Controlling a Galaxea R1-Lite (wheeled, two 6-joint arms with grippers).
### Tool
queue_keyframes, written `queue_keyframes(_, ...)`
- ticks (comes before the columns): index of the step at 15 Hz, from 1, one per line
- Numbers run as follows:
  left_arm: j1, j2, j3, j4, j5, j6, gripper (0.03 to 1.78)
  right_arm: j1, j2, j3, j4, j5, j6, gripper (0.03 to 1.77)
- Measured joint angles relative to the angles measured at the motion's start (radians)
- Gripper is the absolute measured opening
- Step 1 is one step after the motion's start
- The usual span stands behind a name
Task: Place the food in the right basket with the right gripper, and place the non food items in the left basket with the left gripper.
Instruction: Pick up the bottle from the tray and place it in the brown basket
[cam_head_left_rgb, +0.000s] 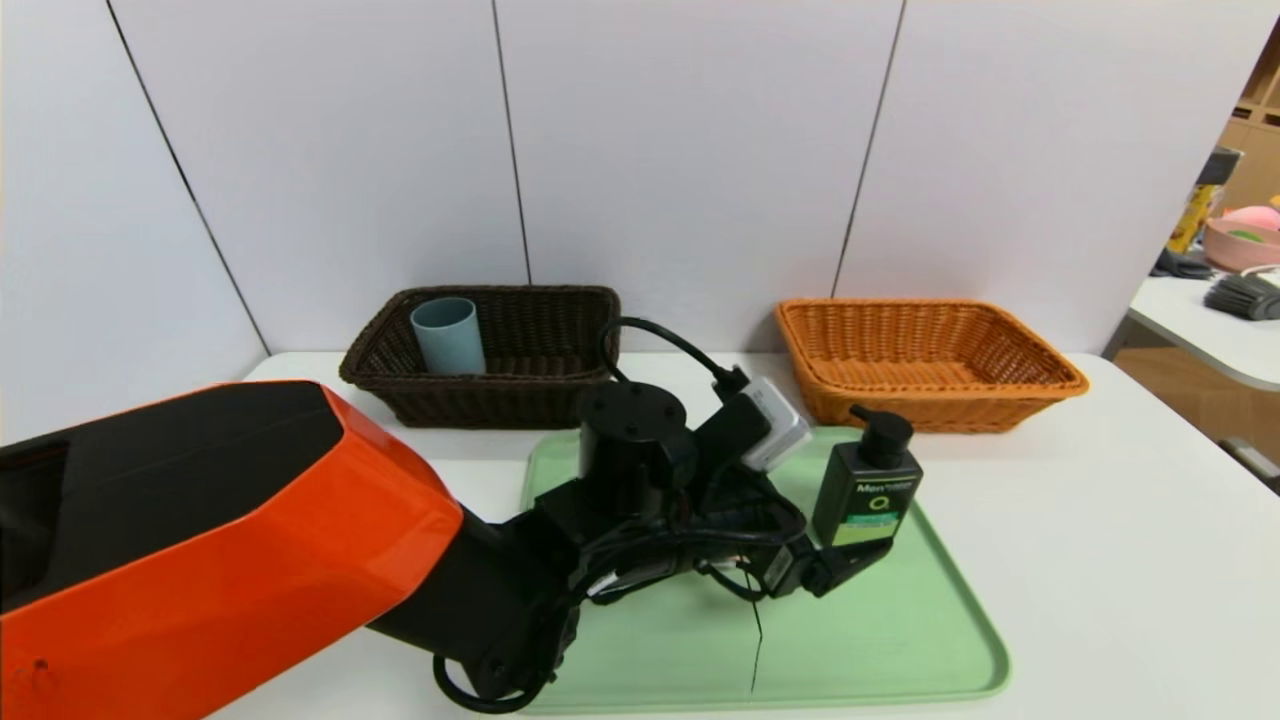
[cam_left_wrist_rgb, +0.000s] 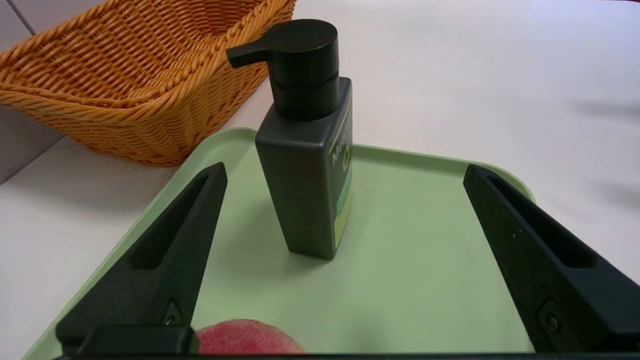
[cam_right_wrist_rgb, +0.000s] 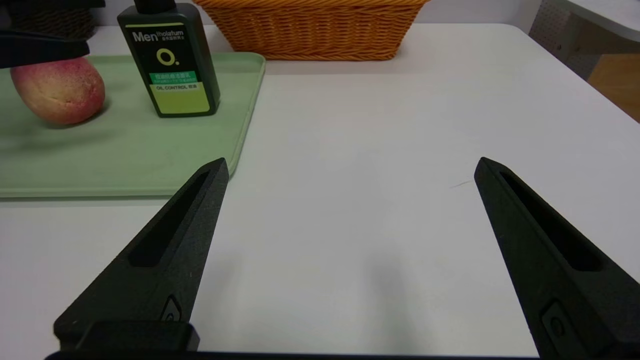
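**Left gripper lined up on the pump bottle**

Taking the green tray (cam_head_left_rgb: 900, 640) as the landmark: nearest the robot, over the tray's middle, the left gripper (cam_left_wrist_rgb: 345, 210) hung level with its fingers spread wide and nothing between them. Beside it on the tray lay the peach (cam_right_wrist_rgb: 57, 90), partly under the gripper. Just beyond the fingertips, toward the tray's right far corner, the pump bottle (cam_head_left_rgb: 866, 490) stood upright, framed between the two fingers but untouched. Off the tray's right edge, over bare table (cam_right_wrist_rgb: 400, 125), the right gripper (cam_right_wrist_rgb: 350, 170) sat parked, likewise wide open and empty. Behind the tray's left far corner stood the dark basket (cam_head_left_rgb: 560, 390), the grey-blue cup (cam_head_left_rgb: 447, 335) already upright inside; behind the right far corner stood the orange basket (cam_head_left_rgb: 1000, 400), which looked empty. The bottle pick seemed in hand: next, advance until the fingers flank its body, then close squarely so it does not tip
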Motion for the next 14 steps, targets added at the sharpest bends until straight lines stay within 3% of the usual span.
queue_keyframes(14,0.000,0.089,-0.136,0.040,-0.002,0.001,1.69,0.000,0.000,0.000,0.000,0.000,0.000,1.70)
